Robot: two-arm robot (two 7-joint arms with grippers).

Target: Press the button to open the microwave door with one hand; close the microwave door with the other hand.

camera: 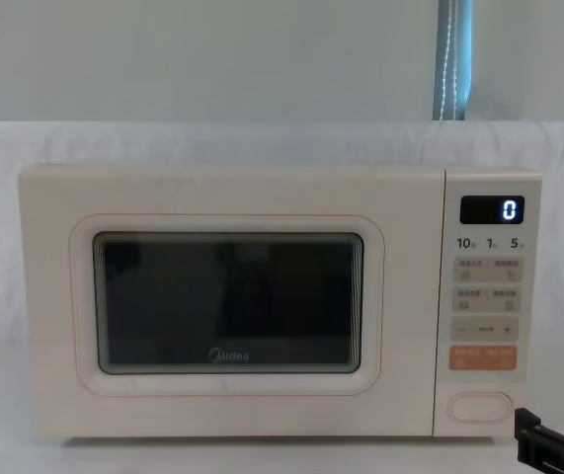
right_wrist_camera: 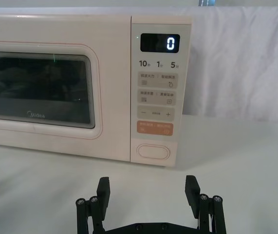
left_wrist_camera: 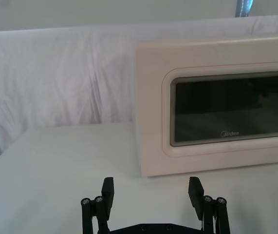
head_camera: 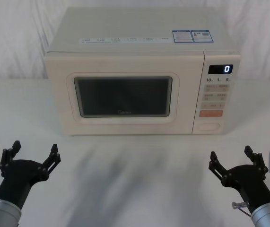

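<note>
Button [head_camera: 208, 126] lies horizontal, facing the robot; both end effectors [head_camera: 33, 158] [head_camera: 231, 160] wide.

The head view looks down from above at the microwave door [head_camera: 123, 97] and table [head_camera: 135, 175]; the chest view faces it squarely, low and close. Each wrist view looks forward over its own fingers, the right one taking in the button [right_wrist_camera: 153, 151].

I read this as a staged test bench, not a kitchen: a bare white table, a white sheet [left_wrist_camera: 56, 83] hung as backdrop, a plain wall [camera: 212, 59] above, one lone microwave [head_camera: 125, 56].
</note>
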